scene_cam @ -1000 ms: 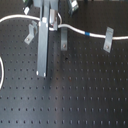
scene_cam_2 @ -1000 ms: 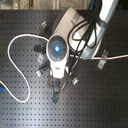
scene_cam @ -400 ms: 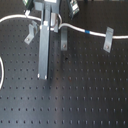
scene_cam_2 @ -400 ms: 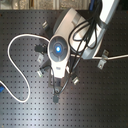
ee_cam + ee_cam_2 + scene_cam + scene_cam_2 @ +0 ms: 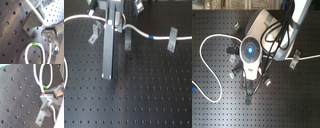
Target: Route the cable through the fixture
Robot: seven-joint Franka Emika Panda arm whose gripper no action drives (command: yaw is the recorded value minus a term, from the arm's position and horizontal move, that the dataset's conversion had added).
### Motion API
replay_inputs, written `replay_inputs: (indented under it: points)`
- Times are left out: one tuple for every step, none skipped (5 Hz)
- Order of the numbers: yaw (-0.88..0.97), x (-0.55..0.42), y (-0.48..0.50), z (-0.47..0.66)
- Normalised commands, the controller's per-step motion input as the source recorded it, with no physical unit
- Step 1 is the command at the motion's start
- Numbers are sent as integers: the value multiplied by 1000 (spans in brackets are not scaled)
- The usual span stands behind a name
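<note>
Step in hand: routing is under way, as I judge it. The tool (image 5: 109,75) hangs low over the perforated worktop (image 5: 154,100), its long grey bar reaching down between two of the small brackets.

Tool state: in both wrist views a finger (image 5: 53,30) sits right against the cable (image 5: 139,34), and the cable seems to run through the tool's tip, so it looks clamped on the cable; the far finger is not clearly shown, so I hold this loosely.

Cable position: in the first exterior view the white cable comes in from the first exterior view's left, passes behind the tool's bar, then runs on past the middle bracket (image 5: 127,41) to the right bracket (image 5: 171,40), with its blue band (image 5: 152,37) between those two. In the second exterior view a long slack loop (image 5: 207,60) lies on the worktop at the second exterior view's left.

Fixture: a left bracket (image 5: 96,34) stands just beside the cable; whether the cable already sits in its slot I cannot tell.

Wrist detail: a grey bracket (image 5: 31,22) lies close to the tool, the cable crossing over it; a loop with a green band (image 5: 35,44) lies nearby.

Next move: probably to lower and draw the cable sideways into the nearest bracket's slot, keeping tension light so the seated stretch stays put.
</note>
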Motion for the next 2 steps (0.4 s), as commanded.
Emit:
replay_inputs:
  points:
    - [91, -186, 213, 171]
    - [189, -159, 253, 291]
